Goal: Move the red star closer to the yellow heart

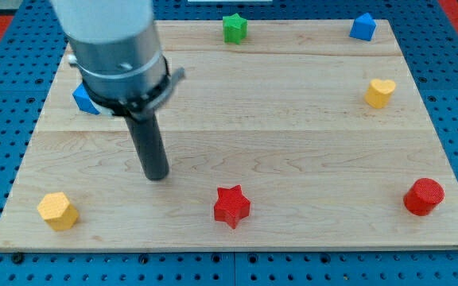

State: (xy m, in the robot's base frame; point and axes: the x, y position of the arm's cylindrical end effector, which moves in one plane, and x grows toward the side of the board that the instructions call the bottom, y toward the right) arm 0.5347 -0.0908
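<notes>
The red star [231,206] lies near the board's bottom edge, about the middle. The yellow heart [380,92] lies at the view's right, in the upper part of the board. My tip [157,175] rests on the board up and to the left of the red star, with a gap between them. The heart is far to the upper right of both.
A wooden board [237,127] on a blue pegboard. A green star [234,28] at top middle, a blue block [362,26] at top right, a red cylinder [424,196] at bottom right, a yellow hexagon [58,210] at bottom left, a blue block [84,99] partly behind the arm.
</notes>
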